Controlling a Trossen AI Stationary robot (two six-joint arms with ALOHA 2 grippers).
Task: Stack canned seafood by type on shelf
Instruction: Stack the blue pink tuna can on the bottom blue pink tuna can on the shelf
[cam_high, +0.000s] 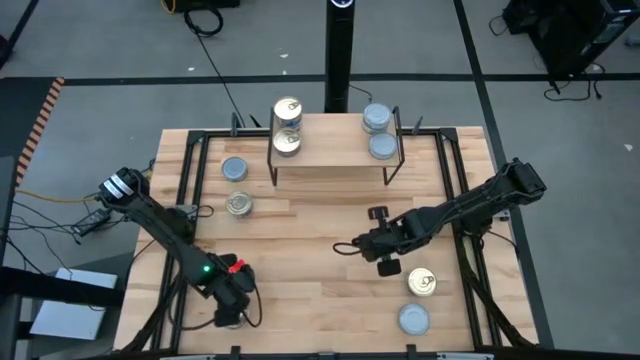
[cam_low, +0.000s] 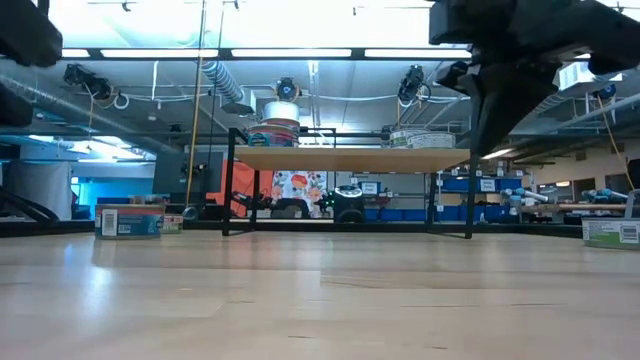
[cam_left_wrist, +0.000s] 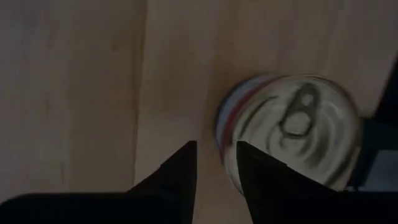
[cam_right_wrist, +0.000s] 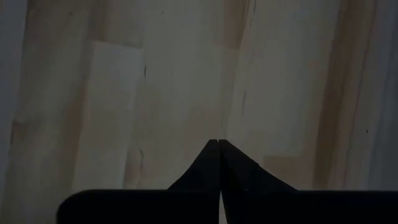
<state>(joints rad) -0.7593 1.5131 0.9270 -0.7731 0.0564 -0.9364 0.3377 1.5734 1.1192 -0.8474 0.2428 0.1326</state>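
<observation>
The left gripper (cam_high: 232, 312) is held low at the lower left of the high view, fingers (cam_left_wrist: 177, 177) narrowly parted beside a silver pull-tab tin (cam_left_wrist: 292, 130). The right gripper (cam_right_wrist: 219, 163) is closed, empty, mid-table. Stacked tins (cam_high: 287, 125) are seen on the shelf (cam_high: 330, 150) at upper centre.

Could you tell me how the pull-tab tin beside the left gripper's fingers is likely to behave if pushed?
The pull-tab tin lies flat, so it would probably slide rather than roll. Its low, wide shape makes tipping unlikely. The smooth metal top may prove slippery.
</observation>
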